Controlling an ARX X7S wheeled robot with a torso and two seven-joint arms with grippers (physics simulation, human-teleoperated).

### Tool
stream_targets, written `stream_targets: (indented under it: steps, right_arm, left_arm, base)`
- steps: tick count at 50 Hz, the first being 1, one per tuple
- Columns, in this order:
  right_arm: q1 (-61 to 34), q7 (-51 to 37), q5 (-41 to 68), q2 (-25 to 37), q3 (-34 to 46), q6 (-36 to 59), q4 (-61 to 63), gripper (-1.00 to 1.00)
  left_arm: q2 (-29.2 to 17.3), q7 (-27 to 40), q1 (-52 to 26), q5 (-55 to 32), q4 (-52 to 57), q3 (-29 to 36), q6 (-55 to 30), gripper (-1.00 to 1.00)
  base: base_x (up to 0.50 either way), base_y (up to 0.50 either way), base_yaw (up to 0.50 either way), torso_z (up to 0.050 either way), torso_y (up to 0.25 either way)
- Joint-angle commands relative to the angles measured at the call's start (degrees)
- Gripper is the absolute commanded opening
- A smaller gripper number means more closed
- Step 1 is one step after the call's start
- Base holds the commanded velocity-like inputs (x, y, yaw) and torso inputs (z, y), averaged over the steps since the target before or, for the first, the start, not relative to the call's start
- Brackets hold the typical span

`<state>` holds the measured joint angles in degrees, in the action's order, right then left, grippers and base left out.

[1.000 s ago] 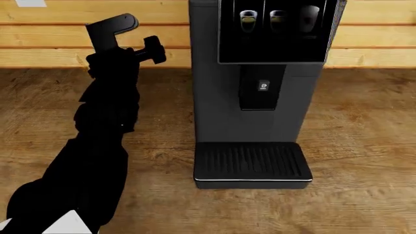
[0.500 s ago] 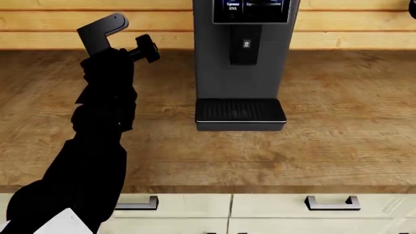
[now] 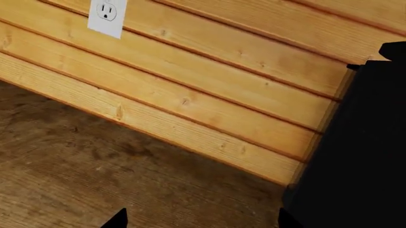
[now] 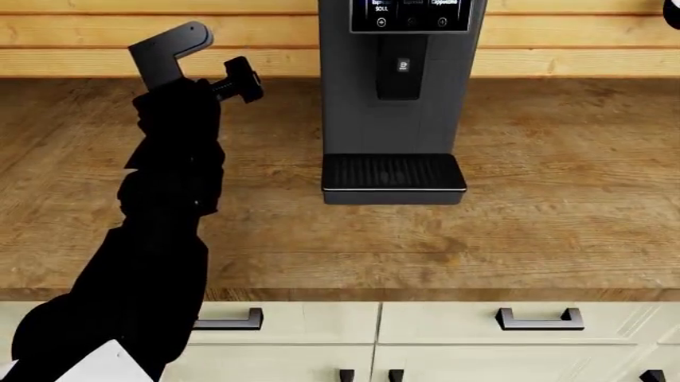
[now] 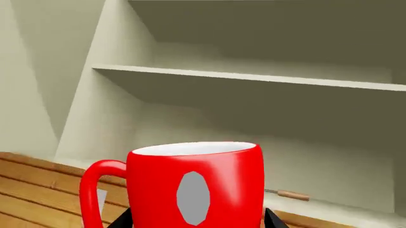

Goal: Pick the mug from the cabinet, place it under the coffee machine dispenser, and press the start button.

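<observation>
The red mug (image 5: 197, 185) with its white inside and loop handle fills the lower right wrist view, upright between the tips of my right gripper (image 5: 198, 219), which is shut on it. Behind it is an open pale cabinet (image 5: 241, 78) with bare shelves. The mug and my right gripper do not show in the head view. The dark grey coffee machine (image 4: 356, 103) stands at the back of the wooden counter, with its black dispenser (image 4: 402, 73) above the slotted drip tray (image 4: 393, 173). My left gripper (image 4: 242, 79) is open and empty, left of the machine (image 3: 355, 152), above the counter (image 3: 199, 221).
A wooden plank wall (image 4: 85, 40) backs the counter, with a white outlet (image 3: 106, 16) on it. Cream drawers with dark handles (image 4: 540, 320) run under the counter's front edge. A small wooden-handled item (image 5: 286, 194) lies on the cabinet's bottom shelf.
The head view has pulled back: the machine looks smaller and the counter's front edge and drawers have come into view. My left arm has hardly moved.
</observation>
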<state>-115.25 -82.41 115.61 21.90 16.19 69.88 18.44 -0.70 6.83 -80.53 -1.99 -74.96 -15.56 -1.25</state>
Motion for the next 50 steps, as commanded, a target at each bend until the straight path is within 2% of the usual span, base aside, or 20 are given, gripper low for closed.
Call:
stream_targets:
  steps: [1,8,21,30,36,40,47,50]
  right_arm:
    - [6.3,-7.2,10.4,11.2,6.8,-14.5,15.5,-1.0]
    - [13.4,-6.6,10.4,16.4,8.8,-20.4,23.5,-1.0]
    - [28.4,-4.6,11.1,26.0,2.6,-27.1,36.7,-1.0]
    - [33.4,-5.9,12.7,29.6,-0.4,-30.2,41.3,-1.0]
    - [39.5,-7.5,16.1,27.2,-8.7,-25.0,41.5,-1.0]
    - [49.0,-7.6,18.3,24.6,-19.3,-18.5,41.6,-1.0]
    - [67.2,-7.6,21.8,13.8,-39.0,-2.4,41.6,-1.0]
    - [72.2,-7.5,21.7,8.3,-43.2,3.8,41.5,-1.0]
  left_arm:
    - [0.1,-0.2,0.0,0.3,0.0,0.5,0.2,1.0]
    - [0.1,-0.2,0.1,0.3,0.0,0.8,0.3,1.0]
    - [0.2,-0.3,0.2,0.3,0.0,2.1,0.6,1.0]
    - [0.2,-0.4,0.2,0.0,0.0,2.4,0.5,1.0]
    - [0.1,-0.5,0.2,-0.1,0.0,2.6,0.5,1.0]
    - [0.1,-0.6,0.2,-0.2,0.0,2.6,0.5,1.0]
    - [0.2,-0.5,0.3,-0.2,0.0,2.8,0.7,1.0]
    - [0.2,-0.5,0.2,-0.3,0.0,2.9,0.6,1.0]
  base:
    - [0.0,0.0,0.0,0.0,0.0]
    - [0.0,0.0,0.0,0.0,0.0]
    - [0.0,0.0,0.0,0.0,0.0]
    - [0.0,0.0,0.0,0.0,0.0]
    - [0.0,0.0,0.0,0.0,0.0]
    - [0.0,0.0,0.0,0.0,0.0]
    - [0.0,0.0,0.0,0.0,0.0]
    - [0.0,0.0,0.0,0.0,0.0]
